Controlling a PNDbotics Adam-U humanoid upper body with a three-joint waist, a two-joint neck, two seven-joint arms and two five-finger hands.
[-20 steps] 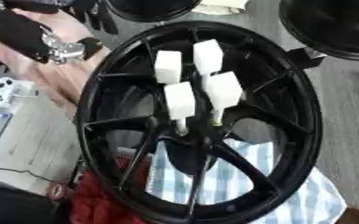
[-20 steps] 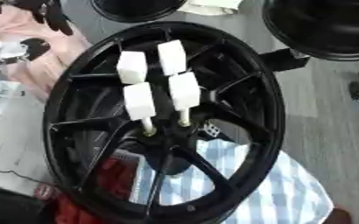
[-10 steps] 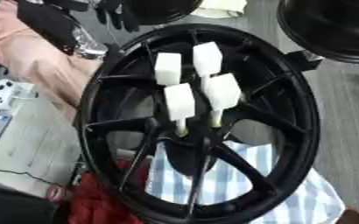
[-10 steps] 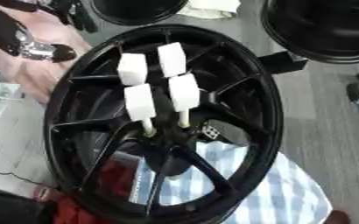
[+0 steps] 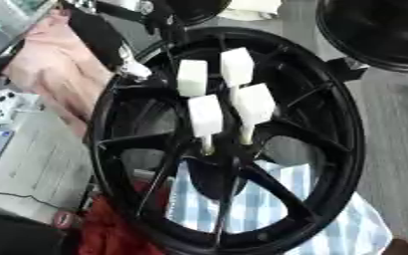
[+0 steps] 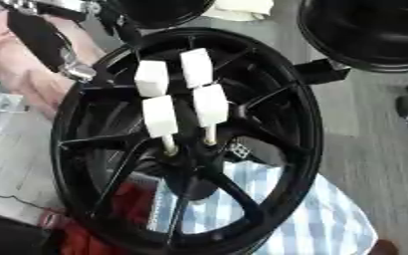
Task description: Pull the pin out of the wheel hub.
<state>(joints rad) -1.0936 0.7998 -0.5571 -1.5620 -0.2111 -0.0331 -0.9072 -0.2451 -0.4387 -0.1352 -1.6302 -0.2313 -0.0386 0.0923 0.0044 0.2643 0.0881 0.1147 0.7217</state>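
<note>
The black wheel hub (image 5: 234, 144) fills most of the view, lying on a blue-and-white checked cloth (image 5: 268, 209) with a red cloth (image 5: 112, 224) under its lower left rim. Four white block-headed pins (image 5: 206, 117) stand up from its centre: two nearer ones on pale stems seated in the hub, two more just behind them.

The robot's left arm comes in from the upper left, and the left hand (image 5: 159, 15) shows dark just above the hub's upper rim, apart from the pins. I cannot tell whether its fingers are spread or curled. The right hand shows at the right edge of the right eye view.

The step in hand looks like the approach: no pin is grasped and all four sit in place. The next move would call for carrying the hand down over the rim to one white head, closing on it, and drawing it straight up along its stem.

Compared with half a second ago, the left arm has come further right and closer to the rim; the pins have not shifted.
</note>
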